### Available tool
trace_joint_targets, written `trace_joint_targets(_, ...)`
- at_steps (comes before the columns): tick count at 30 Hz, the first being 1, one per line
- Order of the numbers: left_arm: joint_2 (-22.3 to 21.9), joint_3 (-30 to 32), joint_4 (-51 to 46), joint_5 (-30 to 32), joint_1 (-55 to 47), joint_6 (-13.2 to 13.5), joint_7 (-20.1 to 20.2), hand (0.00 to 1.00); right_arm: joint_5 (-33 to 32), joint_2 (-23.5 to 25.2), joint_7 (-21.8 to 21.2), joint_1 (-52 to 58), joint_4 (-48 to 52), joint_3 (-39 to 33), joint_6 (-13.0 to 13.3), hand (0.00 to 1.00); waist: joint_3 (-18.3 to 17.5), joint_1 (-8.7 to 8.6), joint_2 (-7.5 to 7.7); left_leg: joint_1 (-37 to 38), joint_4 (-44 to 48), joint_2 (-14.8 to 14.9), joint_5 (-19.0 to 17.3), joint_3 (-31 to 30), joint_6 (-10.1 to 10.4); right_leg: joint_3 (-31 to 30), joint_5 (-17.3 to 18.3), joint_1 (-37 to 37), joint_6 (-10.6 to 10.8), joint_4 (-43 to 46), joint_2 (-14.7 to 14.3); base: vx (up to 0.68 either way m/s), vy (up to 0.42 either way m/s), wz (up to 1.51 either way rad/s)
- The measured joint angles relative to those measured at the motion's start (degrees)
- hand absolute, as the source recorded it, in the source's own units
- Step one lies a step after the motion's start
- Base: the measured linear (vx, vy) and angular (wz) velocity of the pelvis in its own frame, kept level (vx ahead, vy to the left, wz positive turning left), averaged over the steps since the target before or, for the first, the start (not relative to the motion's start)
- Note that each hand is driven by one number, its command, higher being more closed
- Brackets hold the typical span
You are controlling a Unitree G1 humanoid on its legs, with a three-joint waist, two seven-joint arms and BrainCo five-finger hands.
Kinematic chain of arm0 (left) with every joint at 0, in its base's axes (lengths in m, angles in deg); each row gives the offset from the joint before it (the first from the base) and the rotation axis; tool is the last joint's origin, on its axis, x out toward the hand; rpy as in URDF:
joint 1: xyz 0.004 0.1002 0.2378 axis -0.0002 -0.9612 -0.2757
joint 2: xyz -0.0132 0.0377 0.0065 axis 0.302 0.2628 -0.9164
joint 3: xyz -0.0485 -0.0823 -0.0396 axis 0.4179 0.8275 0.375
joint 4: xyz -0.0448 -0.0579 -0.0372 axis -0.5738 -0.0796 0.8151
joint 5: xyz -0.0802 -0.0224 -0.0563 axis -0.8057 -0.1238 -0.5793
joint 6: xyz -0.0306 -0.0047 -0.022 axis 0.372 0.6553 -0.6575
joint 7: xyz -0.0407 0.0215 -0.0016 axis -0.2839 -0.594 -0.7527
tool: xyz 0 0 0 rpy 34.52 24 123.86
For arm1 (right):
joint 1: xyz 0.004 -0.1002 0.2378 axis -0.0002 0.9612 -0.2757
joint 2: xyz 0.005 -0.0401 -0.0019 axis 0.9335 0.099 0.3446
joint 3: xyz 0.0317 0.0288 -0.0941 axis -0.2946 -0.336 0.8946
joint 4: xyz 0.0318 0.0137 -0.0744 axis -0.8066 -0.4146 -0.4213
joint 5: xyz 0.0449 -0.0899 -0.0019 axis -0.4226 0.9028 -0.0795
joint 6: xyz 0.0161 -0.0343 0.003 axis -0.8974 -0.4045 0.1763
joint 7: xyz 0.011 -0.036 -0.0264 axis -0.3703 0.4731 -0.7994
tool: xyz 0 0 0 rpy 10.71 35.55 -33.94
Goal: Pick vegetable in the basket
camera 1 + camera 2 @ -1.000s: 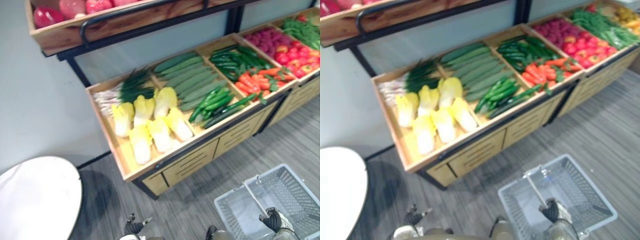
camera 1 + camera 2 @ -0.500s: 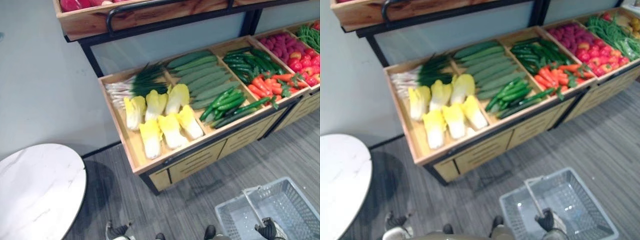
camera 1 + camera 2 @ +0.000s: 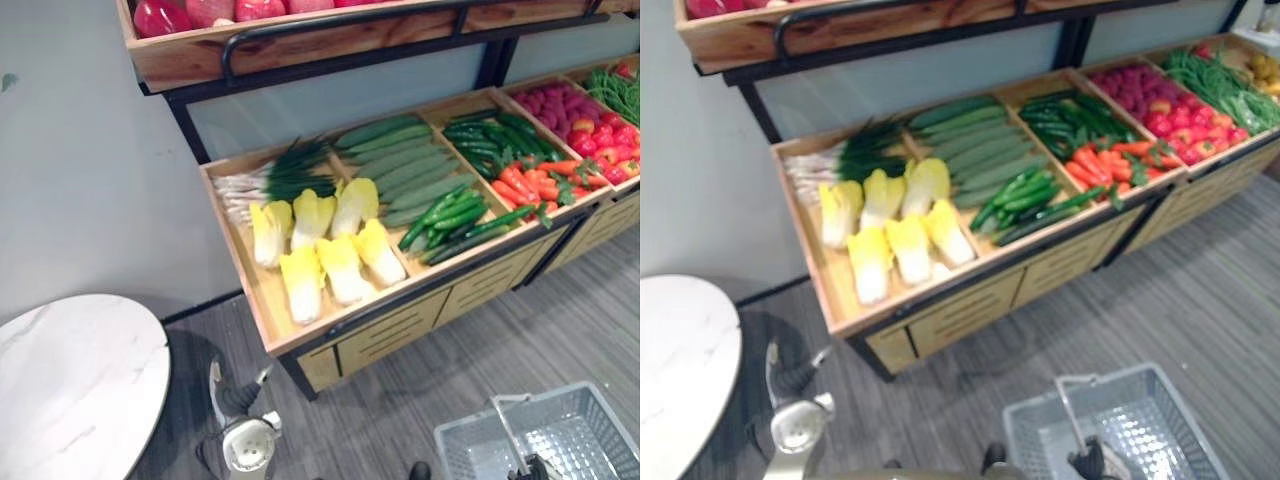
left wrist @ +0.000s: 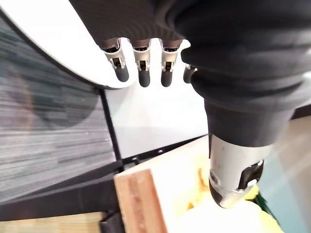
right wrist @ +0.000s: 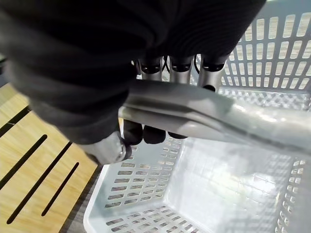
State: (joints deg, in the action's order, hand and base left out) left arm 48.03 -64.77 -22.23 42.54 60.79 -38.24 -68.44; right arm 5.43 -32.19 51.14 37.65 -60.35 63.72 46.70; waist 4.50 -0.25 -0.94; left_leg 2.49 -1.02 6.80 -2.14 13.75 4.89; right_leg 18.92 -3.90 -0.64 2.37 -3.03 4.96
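Wooden display bins (image 3: pixel 262 310) hold vegetables: yellow cabbages (image 3: pixel 320 250), scallions (image 3: pixel 268 180), long pale cucumbers (image 3: pixel 400 165), small green cucumbers (image 3: pixel 445 210) and carrots (image 3: pixel 525 180). A grey plastic basket (image 3: pixel 590 425) hangs low at the right, nothing inside it. My right hand (image 5: pixel 73 73) is shut on the basket's handle (image 5: pixel 218 119); it shows at the lower edge (image 3: pixel 1095 462). My left hand (image 3: pixel 236 398) is raised in front of the left end of the bins, below the cabbages. Its fingers (image 4: pixel 141 73) are straight and hold nothing.
A round white table (image 3: pixel 70 390) stands at the lower left, close to my left hand. An upper wooden shelf (image 3: pixel 200 60) with red produce overhangs the bins. More bins with red fruit (image 3: pixel 590 120) continue to the right. Grey floor lies between me and the bins.
The camera has shifted. My left hand has risen from the bottom edge towards the front of the bins. The right hand keeps hold of the basket handle.
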Motion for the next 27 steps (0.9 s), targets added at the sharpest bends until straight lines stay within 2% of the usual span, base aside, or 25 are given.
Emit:
trace_joint_targets(5, 0.1, -1.29, -4.8, 1.81, 0.62, -0.02, 0.16, 0.0, 0.08, 0.0, -0.05, -1.56, 0.62, 0.08, 0.09, 1.0, -0.04, -1.16, -0.04, 0.91, -0.57, 0.13, -0.04, 1.3, 0.05, -1.24, -0.03, 0.04, -0.03, -0.02, -0.47, 0.02, -0.003, -0.14)
trace_joint_targets(8, 0.18, -1.14, -5.55, 1.83, 1.92, -0.15, 0.05, 0.0, 0.7, -0.01, -0.06, -1.92, 0.75, 0.23, 0.08, 1.0, -0.04, -1.13, -0.04, 1.74, -0.56, 0.41, -0.38, 2.85, 0.27, -2.75, -0.44, -0.01, -0.27, -0.42, -0.91, 0.01, 0.0, -0.24)
trace_joint_targets(13, 0.16, -0.6, -5.26, 2.42, 6.55, -2.02, -0.62, 0.0, 2.14, -0.08, -0.06, -1.98, 1.24, 1.03, 0.07, 1.0, -0.07, -1.52, -0.07, 1.97, -0.25, 1.0, -0.84, 4.56, 0.67, -4.45, -0.7, -0.25, -0.27, -1.06, -1.74, 0.0, -0.015, -0.19)
trace_joint_targets(16, 0.18, 1.65, -1.9, 4.45, 9.61, -3.5, -2.78, 0.0, 2.17, -0.44, -0.13, -2.05, 2.32, 2.1, 0.05, 1.0, -0.09, -2.1, -0.1, 2.79, 0.18, 1.5, -1.47, 6.22, 1.03, -6.05, -0.89, -0.36, -0.53, -1.32, -2.16, 0.03, -0.008, -0.27)
trace_joint_targets(21, 0.65, 5.29, 4.71, 6.0, 14.02, -5.98, -5.36, 0.0, 2.27, -1.16, -0.18, -2.48, 2.98, 2.91, 0.1, 1.0, -0.1, -4.22, -0.11, 2.82, 0.19, 1.94, -1.9, 8.06, 1.21, -8.18, -1.59, -1.24, -1.22, -1.97, -2.95, 0.03, -0.009, -0.25)
trace_joint_targets(27, 1.36, 6.15, 10.37, 6.29, 18.74, -7.36, -8.13, 0.0, 2.27, -1.85, -0.21, -2.3, 2.98, 4.64, 0.19, 1.0, -0.09, -4.43, -0.1, 3.66, 0.15, 2.57, -2.4, 9.08, 1.7, -10.14, -2.12, -1.31, -1.6, -2.28, -3.86, 0.02, -0.011, -0.2)
